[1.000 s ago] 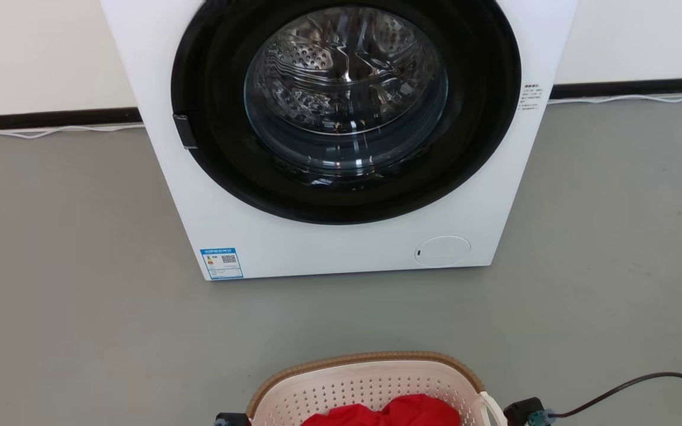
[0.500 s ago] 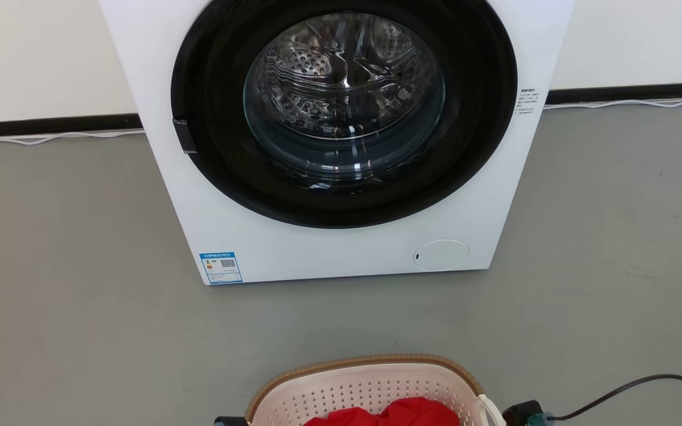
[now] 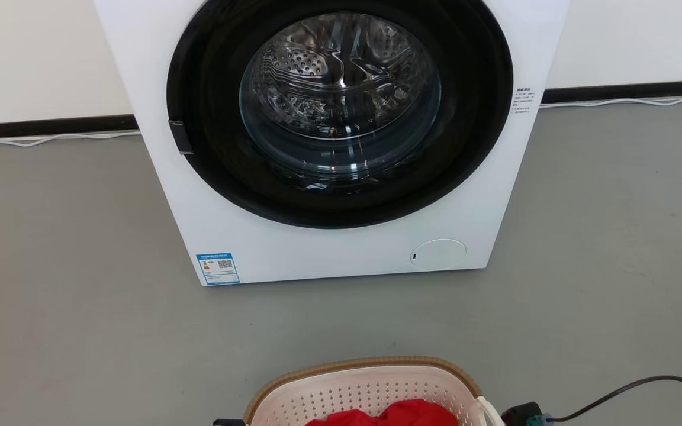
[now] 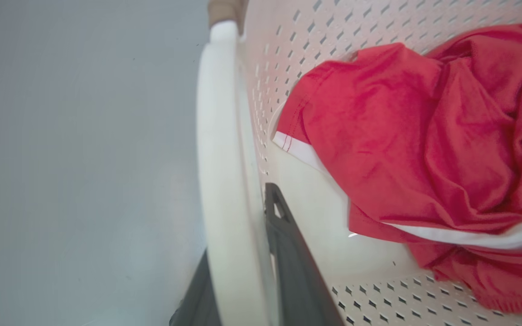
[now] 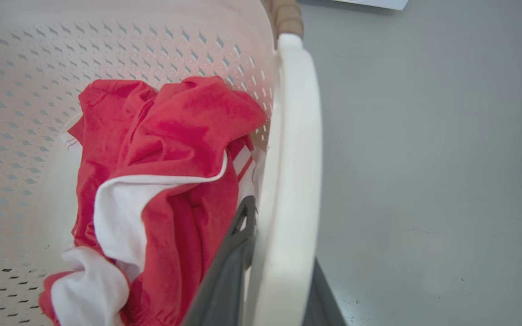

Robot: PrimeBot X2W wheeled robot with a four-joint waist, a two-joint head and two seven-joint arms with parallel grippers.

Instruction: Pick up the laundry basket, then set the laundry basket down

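The laundry basket (image 3: pixel 370 387), cream-white and perforated with a brown woven rim, shows at the bottom middle of the head view with a red and white garment (image 3: pixel 385 414) inside. My left gripper (image 4: pixel 238 253) is shut on the basket's white side handle (image 4: pixel 218 136), one dark finger (image 4: pixel 288 253) inside the wall and one outside. Across the basket, my right gripper (image 5: pixel 279 262) is shut on the other white handle (image 5: pixel 295 136) in the same way. The basket's underside is hidden, so I cannot tell whether it touches the floor.
A white front-loading washing machine (image 3: pixel 329 254) stands straight ahead on the grey floor, its round door (image 3: pixel 341 100) shut. A black cable (image 3: pixel 643 381) curls from my right arm at the lower right. White cords (image 3: pixel 39 139) run along the far wall's base.
The whole head picture has shifted slightly, so the camera moved; washer and basket sit a little lower and further left in it. Both grips on the handles look unchanged.
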